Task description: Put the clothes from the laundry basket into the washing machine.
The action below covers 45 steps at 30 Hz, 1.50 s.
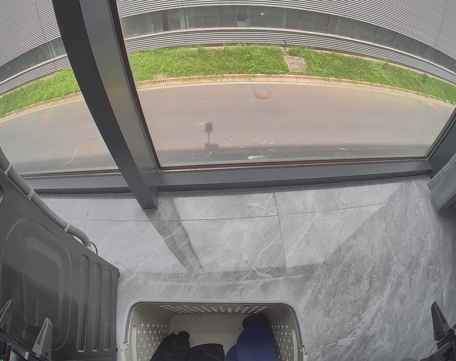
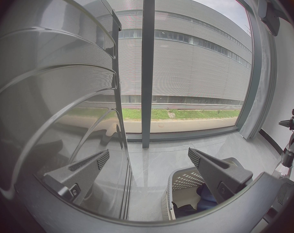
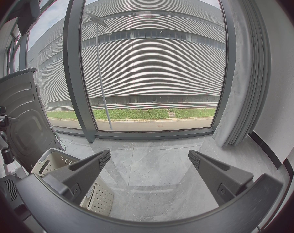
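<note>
1. Left claw (image 1: 25, 327): low at the left edge of the head view, beside the washing machine (image 1: 42, 277). Fingers spread, nothing between them.
2. Right claw (image 1: 451, 309): low at the right edge, over bare floor (image 1: 328, 236), well apart from the basket. Fingers spread, empty.
3. Laundry basket (image 1: 143, 334): on the floor directly ahead, just beside the machine. Inside lie a navy garment (image 1: 257, 339) on the right and a black garment (image 1: 180, 348) on the left, touching.
4. Judgement: no garment is loaded yet; the step in hand is the first pick.
5. Recommended: descend straight into the basket and keep off the perforated walls. Pinch a raised fold of one garment, then lift until the trailing cloth passes the rim.
6. Caution: the two garments may lift together.
7. The machine's visible side is a ribbed grey panel carrying a hose (image 1: 32, 196). I cannot tell where the door lies.
8. Surface: grey marble-pattern tile, smooth and level.
9. Room: a floor-to-ceiling window (image 1: 288, 116) ahead and a grey curtain (image 1: 451, 176) at the right.
</note>
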Tool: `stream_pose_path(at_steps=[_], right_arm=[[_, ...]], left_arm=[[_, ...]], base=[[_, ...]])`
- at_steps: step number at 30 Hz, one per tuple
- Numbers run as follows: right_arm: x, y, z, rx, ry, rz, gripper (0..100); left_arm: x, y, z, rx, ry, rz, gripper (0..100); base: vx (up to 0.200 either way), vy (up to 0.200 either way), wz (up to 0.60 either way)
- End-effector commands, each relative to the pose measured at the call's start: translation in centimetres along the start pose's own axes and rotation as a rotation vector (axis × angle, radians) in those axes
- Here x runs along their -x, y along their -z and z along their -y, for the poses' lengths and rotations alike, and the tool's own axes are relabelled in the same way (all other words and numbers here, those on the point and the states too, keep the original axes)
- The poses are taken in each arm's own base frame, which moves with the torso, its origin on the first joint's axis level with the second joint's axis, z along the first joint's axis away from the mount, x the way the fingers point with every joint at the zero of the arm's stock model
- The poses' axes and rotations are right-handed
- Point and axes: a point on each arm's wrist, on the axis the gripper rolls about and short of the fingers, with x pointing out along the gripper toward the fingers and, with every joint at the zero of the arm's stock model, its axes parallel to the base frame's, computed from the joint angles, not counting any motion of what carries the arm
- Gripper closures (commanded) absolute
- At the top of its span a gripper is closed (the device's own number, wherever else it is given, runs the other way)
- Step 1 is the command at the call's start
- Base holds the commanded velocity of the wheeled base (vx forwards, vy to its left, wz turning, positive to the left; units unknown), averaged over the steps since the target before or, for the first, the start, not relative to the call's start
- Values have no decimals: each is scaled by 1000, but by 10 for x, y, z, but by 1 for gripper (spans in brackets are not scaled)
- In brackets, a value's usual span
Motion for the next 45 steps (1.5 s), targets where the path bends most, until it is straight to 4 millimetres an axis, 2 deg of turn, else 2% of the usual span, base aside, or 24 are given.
stream_pose_path(at_steps=[1,20,45], right_arm=[[-1,5,0,0,-1,-10,0],[-1,5,0,0,-1,-10,0],[-1,5,0,0,-2,-12,0]], left_arm=[[0,4,0,-1,0,-3,0],[0,4,0,0,0,-3,0],[0,4,0,-4,0,-3,0]], base=[[0,0,0],[0,0,0],[-200,0,0]])
